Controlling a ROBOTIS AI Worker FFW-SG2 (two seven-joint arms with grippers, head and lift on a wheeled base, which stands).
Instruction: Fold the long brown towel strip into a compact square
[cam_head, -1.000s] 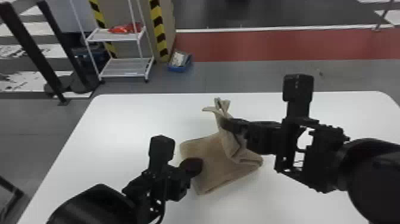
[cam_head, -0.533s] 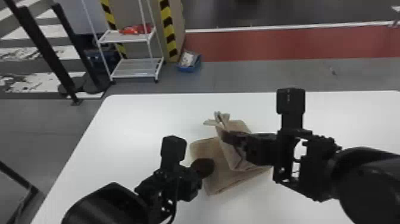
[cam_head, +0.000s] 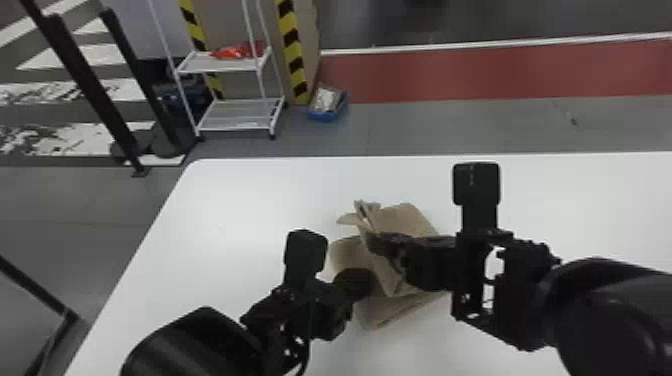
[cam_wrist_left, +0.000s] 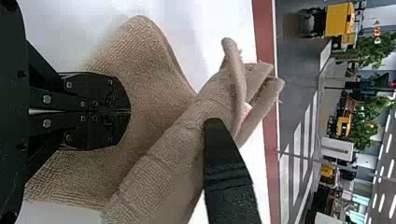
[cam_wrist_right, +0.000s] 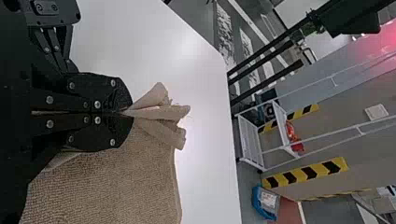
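Beyond my work I see a white rack (cam_head: 240, 114), a blue bin (cam_head: 327, 115) and black-and-yellow striped posts (cam_head: 292, 47).

Left arm (cam_head: 192, 345) enters at seven o'clock, left tool (cam_head: 369, 283) aimed toward two, fingers (cam_wrist_left: 100, 93) pressed together. Right arm (cam_head: 607, 307) enters at four, right tool (cam_head: 377, 243) aimed between nine and ten, fingers (cam_wrist_right: 102, 93) clamped together. Right tool's tips near left's, toward twelve.

Brown towel (cam_head: 405, 220), white table (cam_head: 250, 200)
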